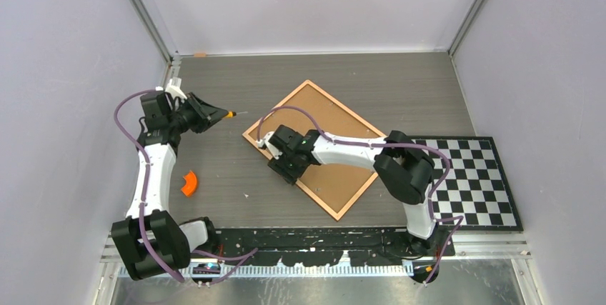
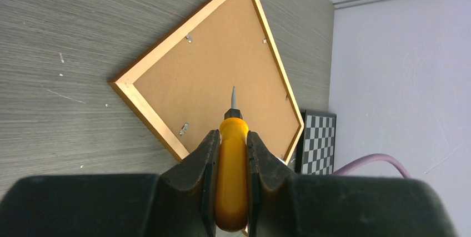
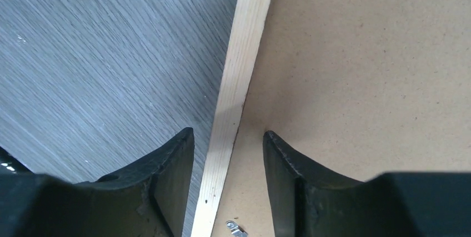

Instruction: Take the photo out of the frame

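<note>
The frame (image 1: 325,108) lies face down on the table, its plain brown board back up, turned diagonally. The photo is hidden beneath that board. My left gripper (image 1: 214,113) hovers left of the frame, shut on an orange-handled screwdriver (image 1: 230,114) whose tip points toward it. In the left wrist view the screwdriver (image 2: 233,159) sits between the fingers of the left gripper (image 2: 232,134), above the frame (image 2: 222,65). My right gripper (image 1: 279,156) is low over the frame's left edge. It is open (image 3: 229,137), jaws straddling the pale wooden border (image 3: 247,43), one finger over the table, the other over the backing board (image 3: 361,70).
A black-and-white checkered mat (image 1: 472,176) lies at the right, close to the frame's right corner. A small orange curved piece (image 1: 189,183) rests on the table beside the left arm. Small metal clips (image 2: 184,129) hold the board along the border; one such clip (image 3: 236,228) shows between the right fingers.
</note>
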Tool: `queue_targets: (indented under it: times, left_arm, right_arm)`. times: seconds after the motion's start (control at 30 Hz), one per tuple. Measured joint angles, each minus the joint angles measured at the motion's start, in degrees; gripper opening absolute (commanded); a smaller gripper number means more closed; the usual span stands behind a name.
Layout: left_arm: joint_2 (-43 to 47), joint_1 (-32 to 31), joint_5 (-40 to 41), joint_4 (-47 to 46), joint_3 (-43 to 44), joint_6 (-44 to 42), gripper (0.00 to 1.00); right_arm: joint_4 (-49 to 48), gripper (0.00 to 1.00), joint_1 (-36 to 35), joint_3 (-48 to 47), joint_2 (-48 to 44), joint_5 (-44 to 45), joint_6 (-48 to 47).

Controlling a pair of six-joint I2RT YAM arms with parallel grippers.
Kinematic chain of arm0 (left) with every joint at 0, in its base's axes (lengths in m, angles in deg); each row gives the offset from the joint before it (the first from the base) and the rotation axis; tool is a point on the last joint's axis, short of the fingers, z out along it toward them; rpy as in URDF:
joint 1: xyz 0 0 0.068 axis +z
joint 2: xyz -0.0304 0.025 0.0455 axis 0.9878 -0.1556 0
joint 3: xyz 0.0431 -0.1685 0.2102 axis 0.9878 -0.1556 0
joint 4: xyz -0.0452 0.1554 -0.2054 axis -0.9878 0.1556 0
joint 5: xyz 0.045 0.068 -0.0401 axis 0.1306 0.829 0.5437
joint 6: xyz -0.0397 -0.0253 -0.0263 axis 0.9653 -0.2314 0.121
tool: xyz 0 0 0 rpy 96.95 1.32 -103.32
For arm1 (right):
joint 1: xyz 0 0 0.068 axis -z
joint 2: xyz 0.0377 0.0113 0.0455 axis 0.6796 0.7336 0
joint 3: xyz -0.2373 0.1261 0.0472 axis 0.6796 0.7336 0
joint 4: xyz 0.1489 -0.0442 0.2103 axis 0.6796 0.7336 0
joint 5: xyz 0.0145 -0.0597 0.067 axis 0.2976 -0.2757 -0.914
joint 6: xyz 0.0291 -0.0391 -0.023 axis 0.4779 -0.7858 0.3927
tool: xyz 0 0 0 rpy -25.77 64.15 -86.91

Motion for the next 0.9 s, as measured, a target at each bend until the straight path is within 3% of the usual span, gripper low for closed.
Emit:
queue_targets:
  times: [0.17,0.4,0.53,0.7,0.9]
  left_arm:
    - [0.00,0.22,0.00,0.00,0.00,0.02,0.00]
    - [0.00,0.79,0.00,0.02,0.00,-0.02,0.00]
    - [0.00,0.92,0.04,0.22,0.00,-0.55,0.00]
    - [0.00,0.94,0.13,0.96,0.02,-2.69,0.00]
    - [-1.44,0.94,0.44,7.58,3.61,-13.11,0.00]
  right_arm:
    - [-0.35,0.35,-2.14,-0.83,1.01,1.99,-1.95]
    - [-0.28,0.01,-6.45,-0.90,1.31,7.74,-7.39]
    - [-0.28,0.01,-8.52,0.22,0.31,7.69,-11.34]
    - [0.87,0.01,-9.35,4.66,-3.15,5.68,-22.86]
    - [2.32,0.01,-9.29,5.57,-3.96,4.68,-29.11]
